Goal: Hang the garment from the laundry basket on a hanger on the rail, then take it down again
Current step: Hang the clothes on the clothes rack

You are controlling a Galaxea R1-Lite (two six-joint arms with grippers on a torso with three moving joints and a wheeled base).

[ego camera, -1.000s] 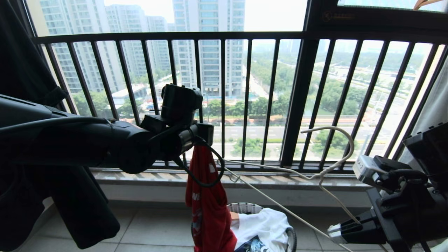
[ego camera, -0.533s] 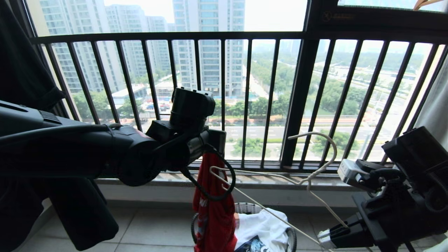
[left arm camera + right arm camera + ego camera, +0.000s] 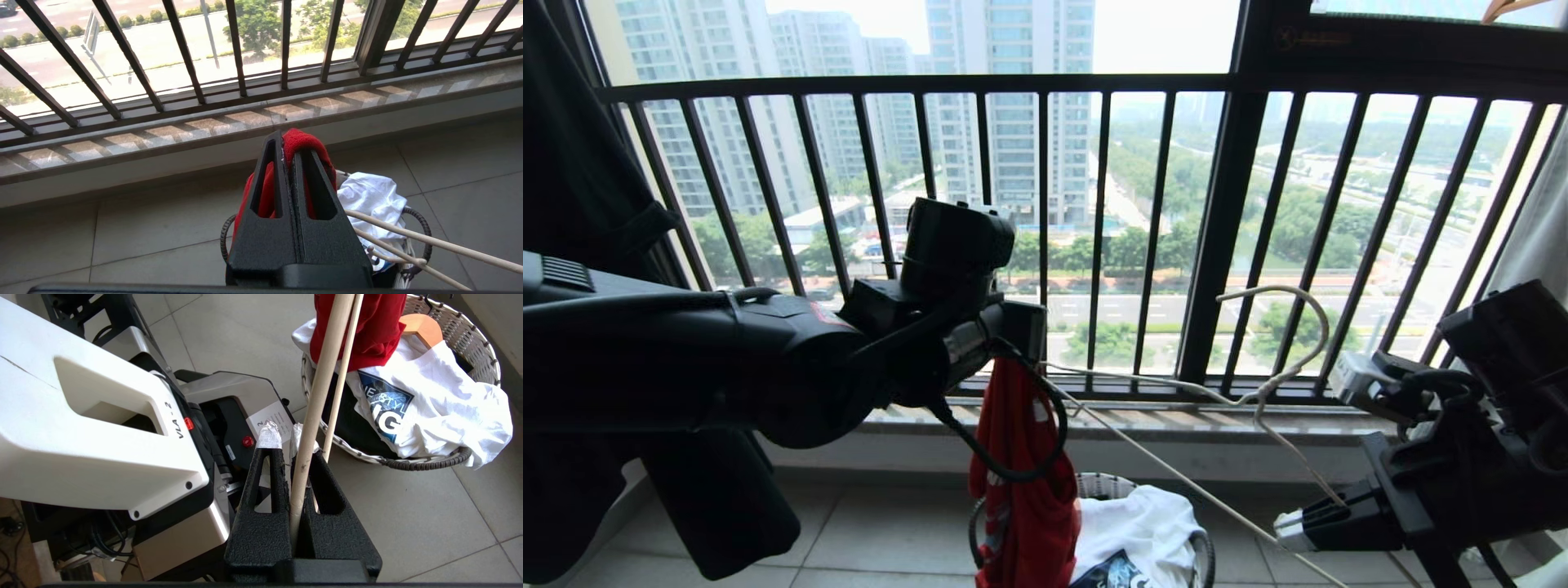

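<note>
Balcony, tiled floor [image 3: 890, 531], railing [image 3: 1094, 204]. Left gripper [image 3: 291, 163] jaws pinch shirt [image 3: 1021, 490], lifted above basket [image 3: 408, 459] at lower centre. Right gripper [image 3: 286, 445] jaws pinch hanger [image 3: 1274, 384]. Shirt not yet on hanger; hanging, taking down remain.

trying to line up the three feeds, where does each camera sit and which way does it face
Head view: on the robot's head, facing the dark balcony railing; both arms show, left gripper, right gripper.
Left wrist view: behind the left fingers, which pinch the red T-shirt, looking down at sill and floor.
Right wrist view: behind the right fingers, shut on the thin cream-white hanger, looking down at the robot's white base.
Shared: all three show the round white-rimmed laundry basket, shirt and hanger.
</note>
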